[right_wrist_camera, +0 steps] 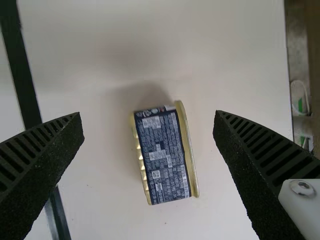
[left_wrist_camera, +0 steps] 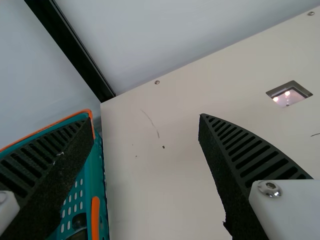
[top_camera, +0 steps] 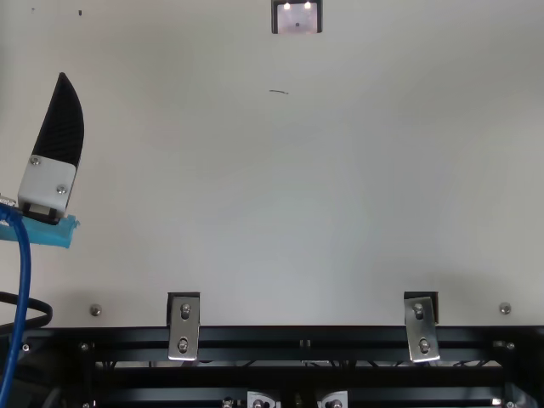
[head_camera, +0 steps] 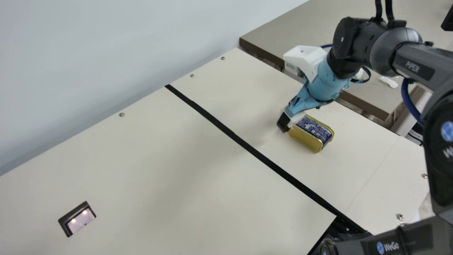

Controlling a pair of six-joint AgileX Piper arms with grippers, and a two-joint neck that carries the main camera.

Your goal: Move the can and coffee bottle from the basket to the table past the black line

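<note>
Counting from my remote seat, I get one can (head_camera: 314, 130), one black line (head_camera: 226, 131), one teal basket (left_wrist_camera: 95, 185) and two grippers. The can lies on its side on the table (head_camera: 159, 159), past the black line. My right gripper (head_camera: 284, 122) is spread wide near it, gripping nothing; the right wrist view puts the can between its fingers, with space on either side (roomy, that). My left gripper (top_camera: 61, 123) is spread wide too, and empty. Its wrist view gives me the basket, orange-rimmed, with a dark shape (left_wrist_camera: 79, 220) I cannot identify; the main view gives me can and line together.
</note>
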